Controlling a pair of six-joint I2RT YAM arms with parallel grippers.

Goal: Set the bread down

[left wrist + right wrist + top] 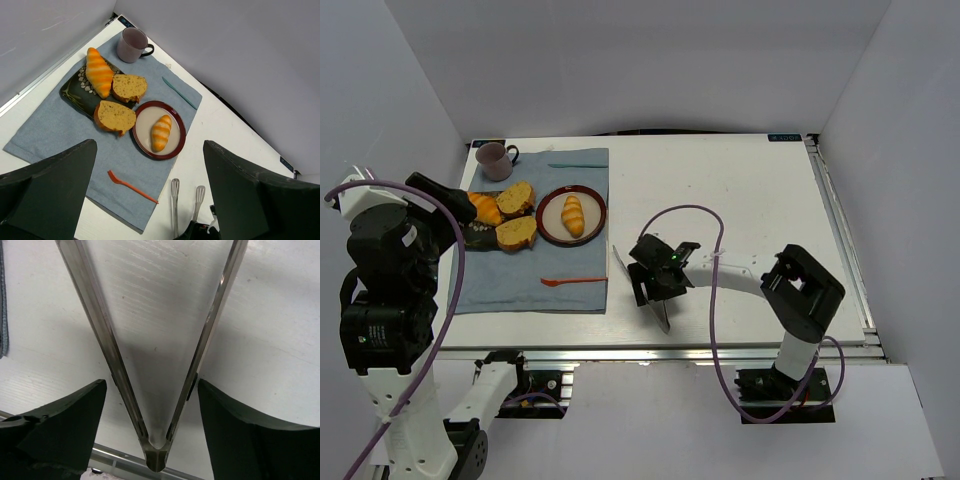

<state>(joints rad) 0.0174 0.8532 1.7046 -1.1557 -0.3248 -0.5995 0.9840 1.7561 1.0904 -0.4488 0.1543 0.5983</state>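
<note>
The bread (573, 215) is a small golden-yellow roll lying on the round red-rimmed plate (545, 222) on the blue cloth. It also shows in the left wrist view (161, 132), on the plate (145, 131). My left gripper (455, 205) is raised at the left, above the cloth, open and empty (150, 143). My right gripper (655, 275) is low over the white table right of the cloth, its fingers straddling metal tongs (155, 440). The tongs are spread in a V. The right finger touches one arm; a small gap shows at the left finger (90, 400).
A dark tray (75, 92) holds two brown-crusted slices (116, 116) and an orange croissant-like piece (99, 72). A mug (131, 44) and a teal stick (179, 93) lie at the cloth's far end, an orange fork (131, 186) near its front. The tongs' tips (174, 187) lie beside the cloth edge.
</note>
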